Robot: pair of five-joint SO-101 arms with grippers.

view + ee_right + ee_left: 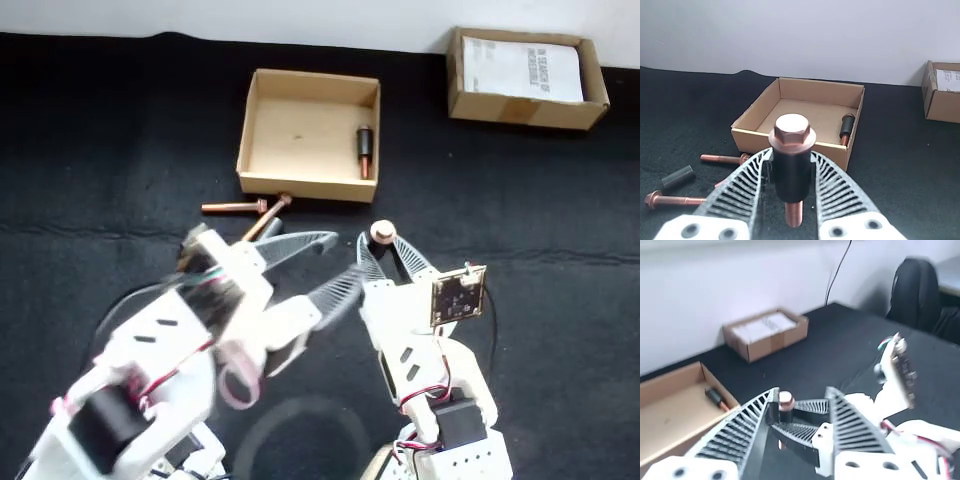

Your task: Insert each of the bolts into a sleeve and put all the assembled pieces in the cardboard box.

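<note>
My right gripper [791,159] is shut on an upright black sleeve [791,175] with a copper bolt [791,131] through it; the high view shows this gripper [383,241] just in front of the cardboard box [252,130]. One assembled piece [365,152] lies inside the box by its right wall. My left gripper [347,254] is open beside the right one, its fingers [740,432] to the left of the held piece [785,402] but apart from it. Two loose bolts [233,207] [268,217] lie before the box. A loose sleeve [678,176] rests near them.
A second cardboard box [525,100] with a printed sheet in it stands at the back right. The black table cloth [540,220] is bare to the right of the arms. Cables [130,300] run under the left arm.
</note>
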